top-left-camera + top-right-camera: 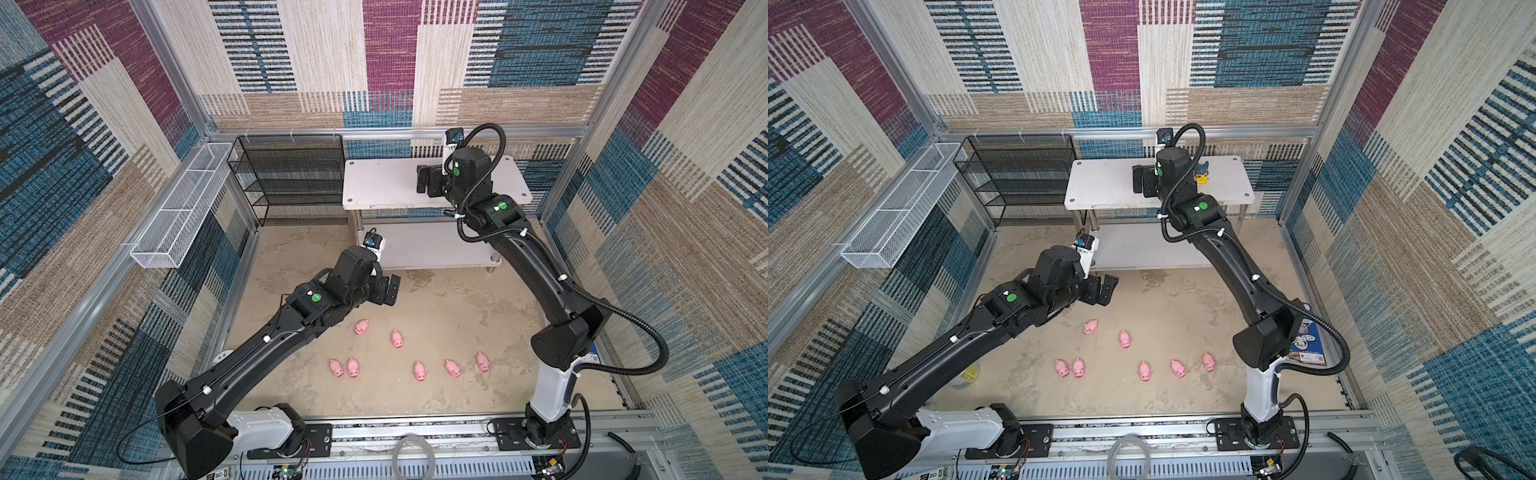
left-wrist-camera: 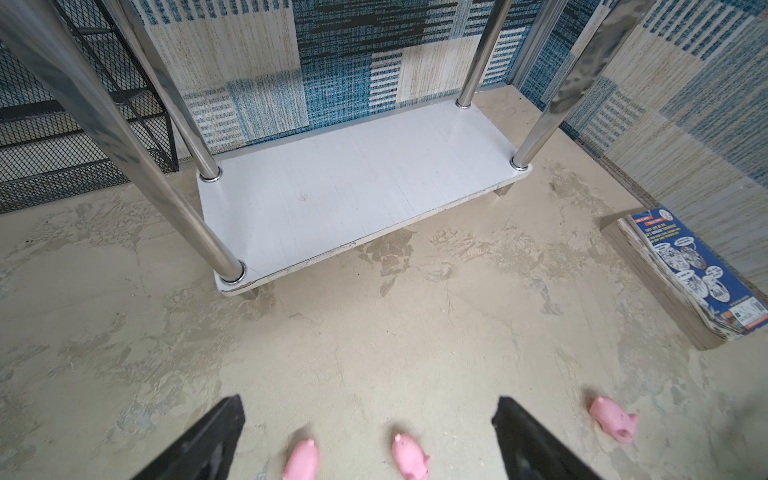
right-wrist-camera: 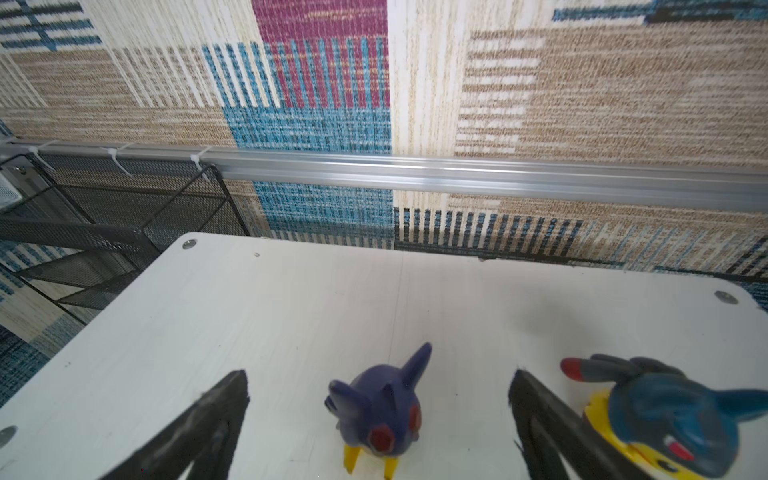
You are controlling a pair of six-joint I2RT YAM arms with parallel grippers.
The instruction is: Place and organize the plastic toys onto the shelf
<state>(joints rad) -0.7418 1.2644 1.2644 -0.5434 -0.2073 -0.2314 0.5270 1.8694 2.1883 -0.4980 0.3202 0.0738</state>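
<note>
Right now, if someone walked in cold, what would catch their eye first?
Seven pink pigs stand scattered on the beige tabletop in front of the white shelf, none on it yet. On its top tier stand two dark-hooded yellow figurines, the purple one between the fingers of the open right gripper.

Purple-hooded figurine (image 3: 380,411) hidden behind right arm (image 1: 519,249) in both top views; blue-hooded figurine (image 3: 665,419) cropped in right wrist view.
</note>
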